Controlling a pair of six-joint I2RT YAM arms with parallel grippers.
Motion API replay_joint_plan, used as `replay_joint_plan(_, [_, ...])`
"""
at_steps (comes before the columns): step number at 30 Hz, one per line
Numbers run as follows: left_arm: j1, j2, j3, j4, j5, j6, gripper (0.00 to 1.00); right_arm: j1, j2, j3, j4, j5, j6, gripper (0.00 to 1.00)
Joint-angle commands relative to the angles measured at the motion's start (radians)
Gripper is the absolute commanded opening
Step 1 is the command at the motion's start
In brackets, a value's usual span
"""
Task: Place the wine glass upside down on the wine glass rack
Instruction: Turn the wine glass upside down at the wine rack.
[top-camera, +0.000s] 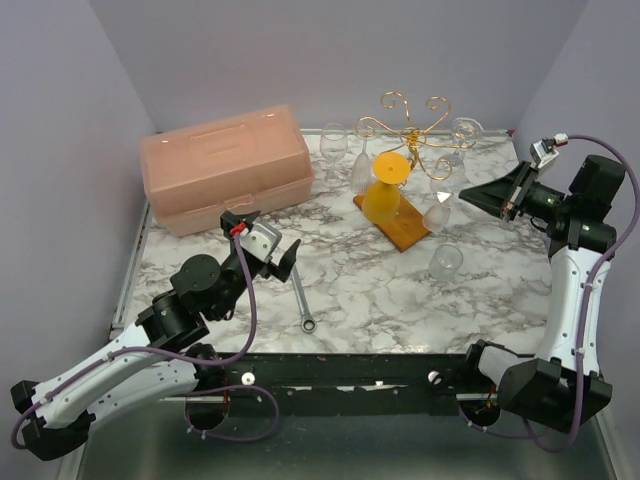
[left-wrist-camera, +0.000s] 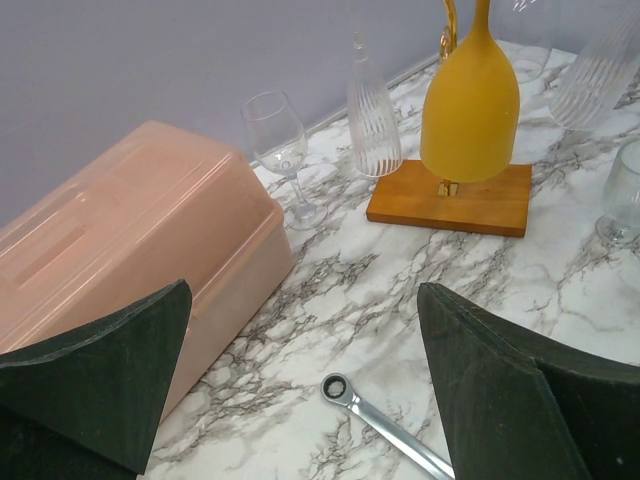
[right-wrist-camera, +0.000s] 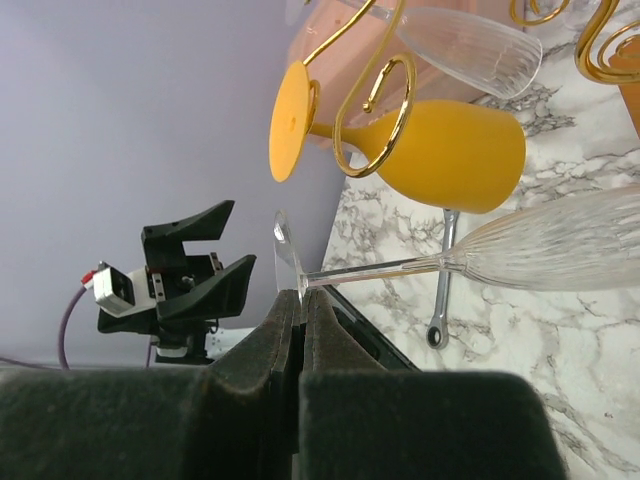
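The wine glass rack (top-camera: 410, 125) is gold wire on an orange-brown base (top-camera: 398, 232) at the back middle. A yellow glass (top-camera: 383, 195) hangs upside down on it. My right gripper (top-camera: 467, 192) is shut on the foot edge of a clear ribbed wine glass (top-camera: 439, 212), held upside down just right of the rack. In the right wrist view the jaws (right-wrist-camera: 300, 300) pinch the foot (right-wrist-camera: 284, 250), and the bowl (right-wrist-camera: 560, 250) extends past the gold arms (right-wrist-camera: 385, 90). My left gripper (top-camera: 285, 258) is open and empty above the table, shown too in its wrist view (left-wrist-camera: 305, 365).
A pink toolbox (top-camera: 225, 165) stands at the back left. A ratchet wrench (top-camera: 303, 298) lies near the left gripper. Clear glasses stand left of the rack (top-camera: 333, 140), hang at its left (top-camera: 360, 170) and back right (top-camera: 465, 130), and one stands in front (top-camera: 446, 262).
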Motion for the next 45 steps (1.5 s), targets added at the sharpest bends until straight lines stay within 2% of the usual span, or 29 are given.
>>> replay_joint_plan(1, [0.015, -0.012, -0.010, 0.020, 0.013, 0.004, 0.99, -0.027, -0.005, -0.003, 0.100, -0.050, 0.095, 0.00])
replay_joint_plan(8, [0.021, -0.030, -0.018, 0.019, 0.014, 0.004, 0.98, -0.044, 0.036, 0.024, 0.205, -0.005, 0.195, 0.00])
replay_joint_plan(24, [0.029, -0.060, -0.023, 0.020, 0.030, 0.000, 0.99, -0.047, 0.114, 0.061, 0.322, 0.093, 0.336, 0.00])
replay_joint_plan(34, [0.039, -0.063, -0.023, 0.020, 0.040, -0.005, 0.98, -0.042, 0.139, 0.015, 0.455, 0.104, 0.514, 0.00])
replay_joint_plan(45, [0.046, -0.073, -0.023, 0.019, 0.047, -0.008, 0.99, 0.007, 0.165, -0.015, 0.490, 0.126, 0.611, 0.00])
